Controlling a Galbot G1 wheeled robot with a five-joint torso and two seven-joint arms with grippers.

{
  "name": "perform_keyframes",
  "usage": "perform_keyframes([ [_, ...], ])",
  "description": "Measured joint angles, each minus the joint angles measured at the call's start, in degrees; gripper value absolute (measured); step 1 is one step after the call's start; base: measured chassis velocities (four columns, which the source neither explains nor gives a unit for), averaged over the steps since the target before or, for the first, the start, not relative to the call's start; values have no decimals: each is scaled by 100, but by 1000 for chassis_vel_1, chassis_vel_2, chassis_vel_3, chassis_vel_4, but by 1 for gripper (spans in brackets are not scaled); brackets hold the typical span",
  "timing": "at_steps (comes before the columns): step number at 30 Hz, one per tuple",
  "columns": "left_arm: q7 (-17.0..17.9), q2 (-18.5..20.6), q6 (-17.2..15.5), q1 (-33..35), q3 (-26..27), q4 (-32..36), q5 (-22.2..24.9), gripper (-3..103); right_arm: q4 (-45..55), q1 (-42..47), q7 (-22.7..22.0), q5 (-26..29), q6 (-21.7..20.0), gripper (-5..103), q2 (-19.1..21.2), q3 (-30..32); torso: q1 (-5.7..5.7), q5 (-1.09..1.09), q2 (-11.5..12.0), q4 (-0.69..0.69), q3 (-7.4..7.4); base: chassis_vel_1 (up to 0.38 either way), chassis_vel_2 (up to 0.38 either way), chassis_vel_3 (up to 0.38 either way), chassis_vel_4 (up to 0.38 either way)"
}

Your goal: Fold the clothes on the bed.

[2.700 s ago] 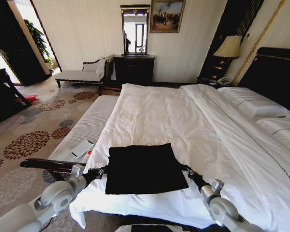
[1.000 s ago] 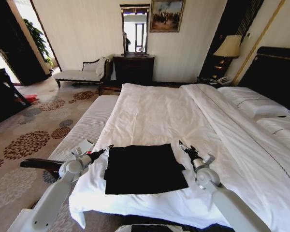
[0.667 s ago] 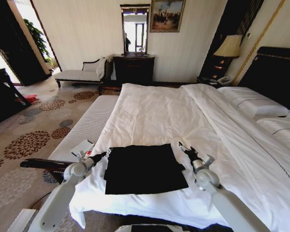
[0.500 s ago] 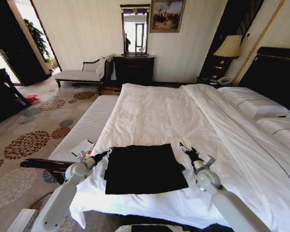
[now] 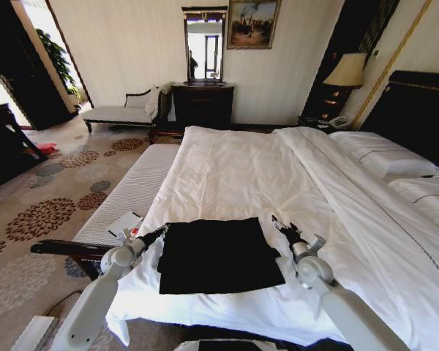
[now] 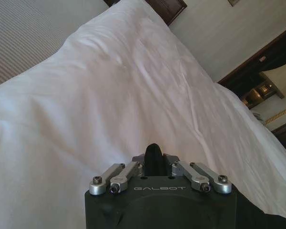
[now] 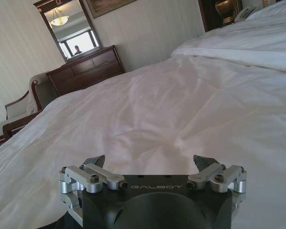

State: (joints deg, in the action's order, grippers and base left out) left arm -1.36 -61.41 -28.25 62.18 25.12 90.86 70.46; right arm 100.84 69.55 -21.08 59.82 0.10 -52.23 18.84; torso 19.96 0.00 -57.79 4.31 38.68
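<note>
Left end effector [image 5: 163, 229] lower; T-shirt [image 5: 218, 254] folded

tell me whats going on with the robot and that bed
A two-armed robot stands at the side of a big white bed with a black T-shirt lying on it, folded into a flat rectangle. The left gripper is at the shirt's far left corner with its fingers closing. The right gripper sits open just off the shirt's far right corner, over the white duvet. Neither one is lifting the shirt.
</note>
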Motion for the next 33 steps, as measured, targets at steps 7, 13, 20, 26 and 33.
perform_keyframes([
  [7, 0, 3, 67, -10, 41, -39, -20, 2, -44, -98, -41, -6, -22, 100, -9, -71, 0, 0, 0, 0, 0, 0, 0, 0, 0],
  [13, 0, 20, 139, -97, 113, -126, -12, 0, -161, -323, -40, 193, -66, 100, -69, -225, 0, -1, 0, 1, 0, 0, 0, 0, 0],
  [20, 14, 45, 191, -174, 166, -182, -8, 0, -282, -611, 114, 809, -326, 100, -100, -421, 0, -1, 0, 1, 0, 0, 0, 0, 0],
  [26, 20, 35, 223, -174, 219, -216, -35, 0, -690, -920, 339, 853, -389, 100, -192, -619, 0, -1, 0, 0, 0, 0, 0, 0, 0],
  [33, 35, 30, 258, -178, 303, -220, -48, 0, -1175, -1153, 1027, 973, -345, 100, -294, -739, 0, 0, 0, 0, 0, 0, 0, 0, 0],
])
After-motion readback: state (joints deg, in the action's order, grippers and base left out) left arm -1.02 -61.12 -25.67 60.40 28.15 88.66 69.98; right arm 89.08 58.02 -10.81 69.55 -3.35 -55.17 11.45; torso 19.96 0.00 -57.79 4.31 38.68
